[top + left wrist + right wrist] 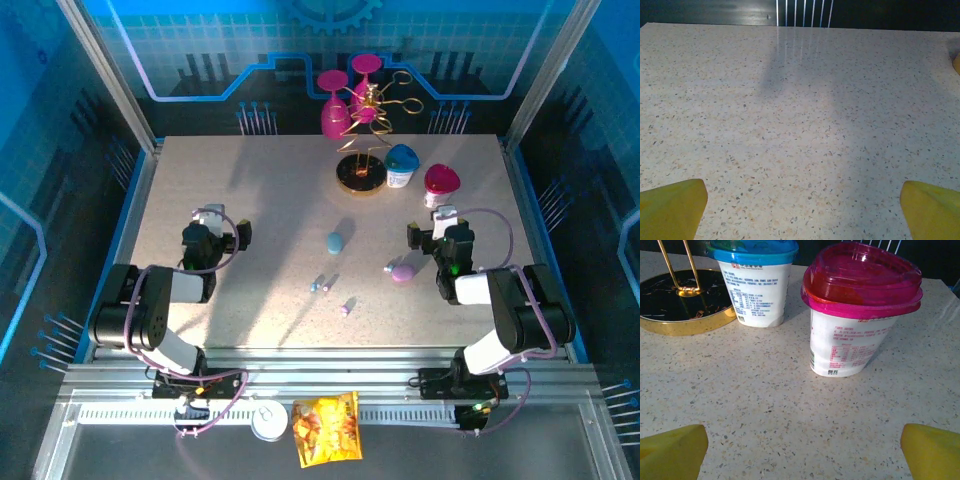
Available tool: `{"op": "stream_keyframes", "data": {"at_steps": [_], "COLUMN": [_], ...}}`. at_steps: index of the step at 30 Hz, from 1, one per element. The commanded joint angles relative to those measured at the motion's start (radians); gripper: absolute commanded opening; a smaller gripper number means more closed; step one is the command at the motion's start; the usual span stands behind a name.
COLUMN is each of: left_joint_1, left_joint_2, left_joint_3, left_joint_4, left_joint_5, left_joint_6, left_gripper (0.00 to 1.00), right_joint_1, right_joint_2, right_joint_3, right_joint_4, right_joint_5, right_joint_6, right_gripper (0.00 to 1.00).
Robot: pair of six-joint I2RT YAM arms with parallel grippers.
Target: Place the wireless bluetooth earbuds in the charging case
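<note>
Pale-blue and lilac earbuds (pixel 315 287) lie loose on the desk (pixel 250 180) between the arms, near the blue case (pixel 334 242) and pink case (pixel 402 273) (lids too small to judge). Both the left pincer (pixel 802 210) and the right pincer (pixel 802 450) stand spread, holding nothing. Judged best: come straight down over 1 bud, straddle it squarely, and close gently so it cannot skitter.

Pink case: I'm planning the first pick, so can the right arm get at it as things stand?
Probably yes. The pink case lies close beside the right gripper, whose jaws stand open. Nothing sits between them, though the gripper faces the pink-lidded cup and must turn back.
</note>
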Motion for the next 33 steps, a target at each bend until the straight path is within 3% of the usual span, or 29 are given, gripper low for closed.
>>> {"op": "stream_keyframes", "data": {"at_steps": [1,24,27,33], "left_joint_1": [-0.001,-0.002,-0.051,-0.145], "left_joint_2": [0.0,-0.008,-0.093,-0.322], "left_joint_3": [0.011,-0.003,-0.034,-0.04], "left_joint_4": [0.0,0.016,0.004,-0.151], "left_joint_5": [0.014,0.021,-0.063,-0.138], "left_joint_6": [-0.018,-0.011,0.025,0.108], "left_gripper": [0.99,0.99,0.99,0.99], "right_joint_1": [0.0,-0.003,0.034,0.085], "right_joint_2": [0.006,0.005,-0.086,-0.333], "right_joint_3": [0.011,0.01,0.01,0.073], "right_joint_4": [0.032,0.035,-0.026,-0.32], "right_joint_5": [-0.006,-0.014,0.024,0.045], "right_joint_6": [-0.013,-0.013,-0.048,-0.054], "right_gripper": [1.0,1.0,1.0,1.0]}}
